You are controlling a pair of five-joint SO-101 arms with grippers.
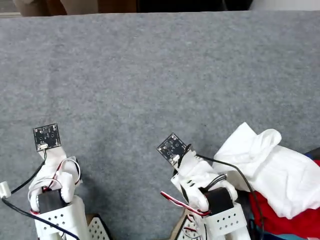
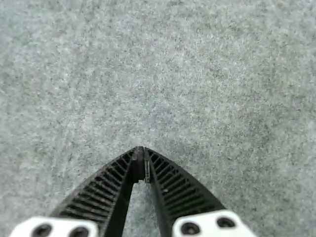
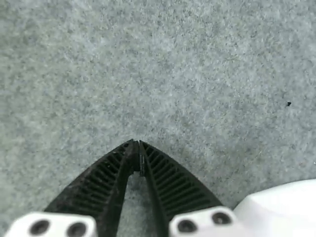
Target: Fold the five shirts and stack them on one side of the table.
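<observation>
Shirts: loose heap at the table's [image 1: 150, 75] near right corner, just beside my right arm [image 1: 210, 200]. None is folded and no stack has been started.

White shirt [image 1: 270, 165] on top, crumpled, with one rounded lobe standing up toward the middle of the table. Red shirt [image 1: 285, 220] beneath it, showing at the near edge. A teal sliver [image 1: 295, 237] and a dark scrap [image 1: 314, 152] at the heap's edges are probably more shirts. Cannot count five from here.

Left gripper [image 2: 139, 152]: jaws closed tip to tip, nothing between them, over bare grey felt near the near left corner. Right gripper [image 3: 136, 144]: the same, shut and empty, over felt just beside the heap.

Handling, my judgement: light, limp cloth with no stiffness, so it will drape and sag wherever it is unsupported. The felt looks grippy, so dragged fabric may bunch rather than slide. Layers lie tangled, and a deep pinch risks lifting two garments together.

Where to hold: the white one first. Take a shallow pinch on its raised lobe or an outer hem, one arm at each shoulder or hem corner, to spread it flat.
</observation>
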